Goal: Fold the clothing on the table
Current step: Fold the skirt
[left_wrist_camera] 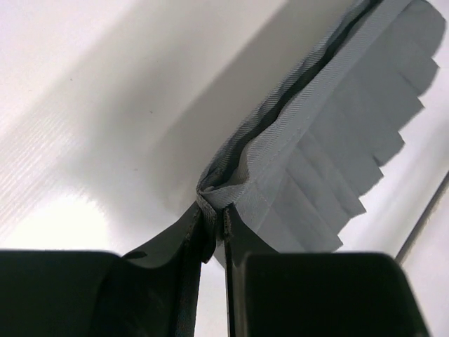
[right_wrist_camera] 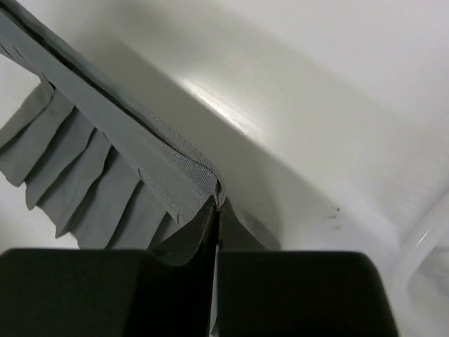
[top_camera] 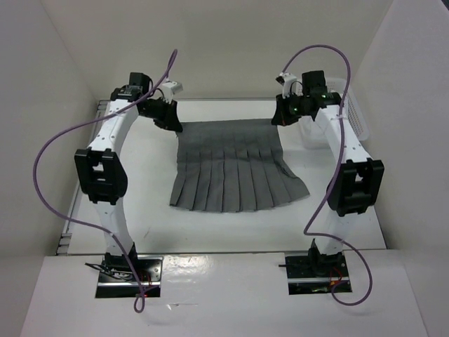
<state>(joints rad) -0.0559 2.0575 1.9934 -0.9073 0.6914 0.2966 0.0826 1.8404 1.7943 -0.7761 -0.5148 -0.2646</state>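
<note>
The skirt (top_camera: 235,168) looks soft, light, floppy; prob. sags w/o support, so best held at both waistband corners. L jaws pinch its left corner, R jaws clamp the right. Dark grey, pleated, spread mid on the desk (top_camera: 140,210), waistband at far side, flared hem twd the arm bases.
</note>
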